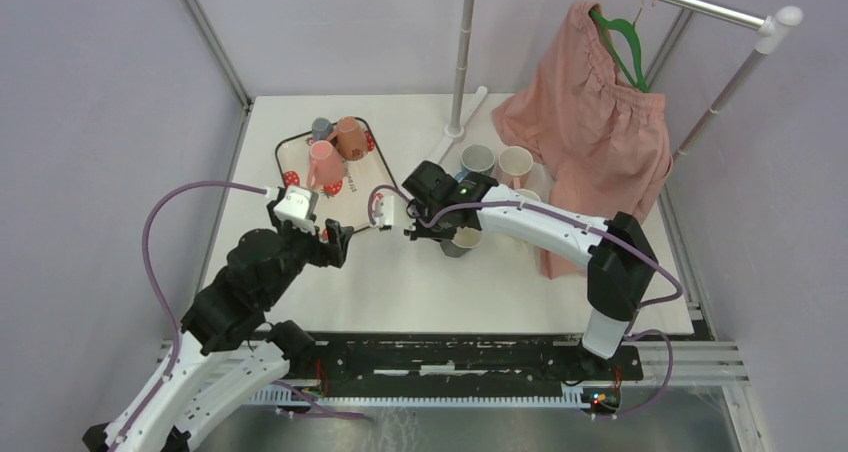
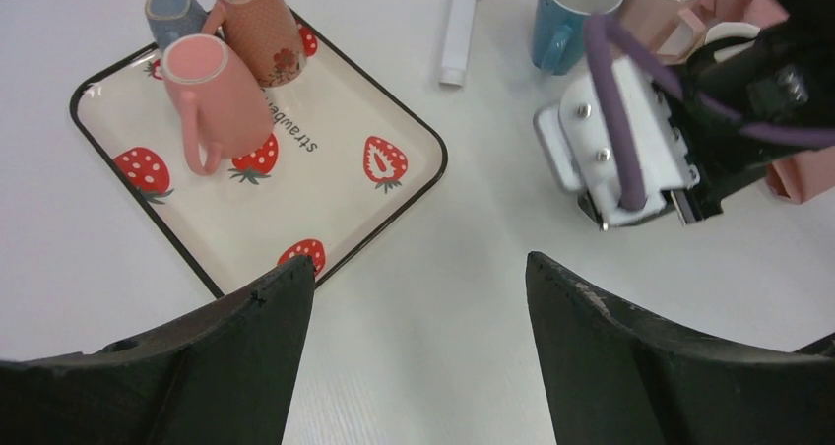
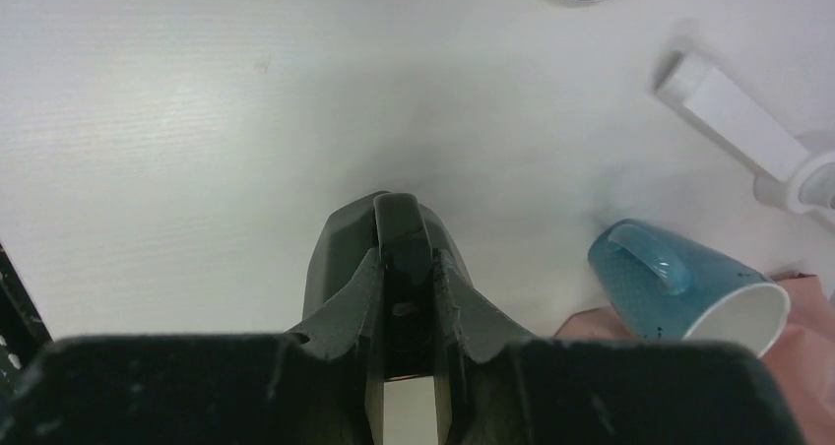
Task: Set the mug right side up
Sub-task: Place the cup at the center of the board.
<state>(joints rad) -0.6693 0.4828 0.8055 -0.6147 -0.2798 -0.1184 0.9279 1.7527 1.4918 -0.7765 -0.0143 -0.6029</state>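
Between right jaws: dark grey mug [image 3: 337, 253], clamped.

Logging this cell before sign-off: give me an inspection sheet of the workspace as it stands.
Surface: white table, no spills seen.
Job's things: dark grey mug, clamped by the right gripper.
Clutter: strawberry tray carrying pink mug, brown mug, grey-blue mug; blue mug and pale pink mug near the rack base.
Grippers: left gripper open, empty; right gripper shut on the mug.
Cables: purple cables loop off both arms.
Surroundings: salmon shorts on green hanger, clothes rack.
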